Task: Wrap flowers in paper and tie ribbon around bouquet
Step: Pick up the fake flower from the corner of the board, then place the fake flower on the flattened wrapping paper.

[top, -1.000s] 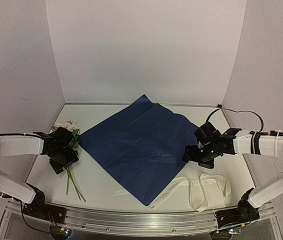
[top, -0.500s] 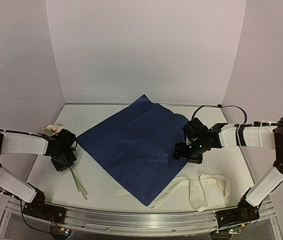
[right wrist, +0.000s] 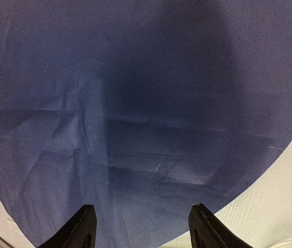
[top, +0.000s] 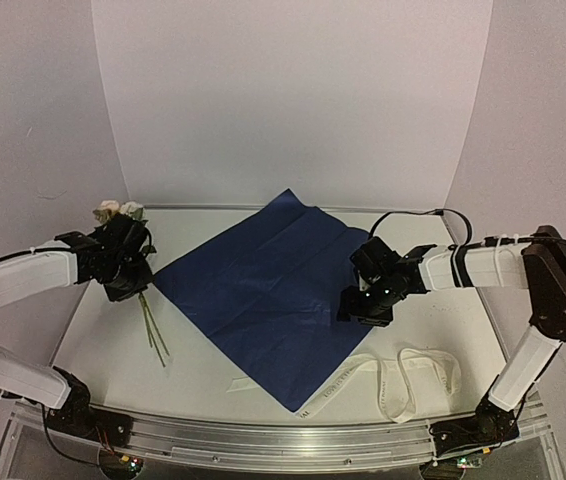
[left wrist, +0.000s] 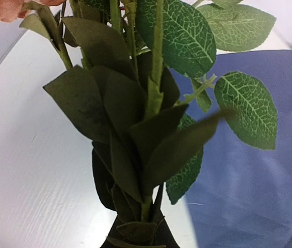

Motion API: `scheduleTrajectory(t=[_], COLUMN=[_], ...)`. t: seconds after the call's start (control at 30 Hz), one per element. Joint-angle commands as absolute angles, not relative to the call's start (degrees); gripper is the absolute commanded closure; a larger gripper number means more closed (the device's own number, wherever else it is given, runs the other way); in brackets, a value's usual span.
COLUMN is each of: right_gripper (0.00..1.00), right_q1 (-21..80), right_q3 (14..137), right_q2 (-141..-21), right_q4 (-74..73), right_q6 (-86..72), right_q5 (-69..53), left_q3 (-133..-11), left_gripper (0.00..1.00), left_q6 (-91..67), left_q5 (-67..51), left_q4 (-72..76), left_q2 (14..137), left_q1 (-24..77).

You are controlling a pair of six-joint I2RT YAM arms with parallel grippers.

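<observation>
Left gripper (top: 123, 272) is clamping the flowers (left wrist: 135, 119) by their stems, just left of the paper (top: 263, 290). Right gripper (right wrist: 142, 206) is hovering over the paper, fingers apart.

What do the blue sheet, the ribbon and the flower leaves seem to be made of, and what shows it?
The paper: thin matte sheet, maybe tissue or non-woven wrap; fine creases. The ribbon: flat cream fabric or paper, unclear; limp loops. The flowers: probably artificial; stiff fabric-like leaves with printed-looking veins.
</observation>
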State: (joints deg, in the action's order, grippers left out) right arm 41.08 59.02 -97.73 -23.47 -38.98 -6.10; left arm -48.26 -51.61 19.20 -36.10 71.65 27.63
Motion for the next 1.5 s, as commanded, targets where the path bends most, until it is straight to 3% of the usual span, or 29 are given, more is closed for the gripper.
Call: scheduleTrajectory(t=[0.0,0.7,0.93,1.2,1.3,1.47], right_gripper=[0.41,0.40,0.40,0.40,0.40,0.38], right_q1=[41.22,40.72,40.43,40.43,40.43,40.43], right_q3=[59.69,53.49,53.41,53.21,53.45,54.28], right_q2=[-95.79,-81.34,-81.04,-81.20,-81.89,-82.88], right_q4=[-24.27,-36.36,-38.13,-38.57,-38.61,-38.87], right_q6=[-39.51,-40.36,-39.96,-40.19,-40.45,-39.87], right_q5=[-4.16,5.51,5.48,5.21,4.73,4.16], left_q3=[-60.33,-109.99,-119.32,-120.63,-120.03,-117.61], left_gripper=[1.00,1.00,1.00,1.00,0.89,0.55], left_q6=[-44.61,-33.13,-33.85,-37.62,-38.02,-38.13], left_q5=[18.66,7.09,5.39,1.27,0.66,0.25], left_q4=[-35.64,-26.74,-25.81,-21.76,-21.00,-19.84], left_q2=[75.25,123.42,134.06,139.75,140.24,138.18], left_q1=[31.83,43.06,43.07,42.98,42.98,42.98])
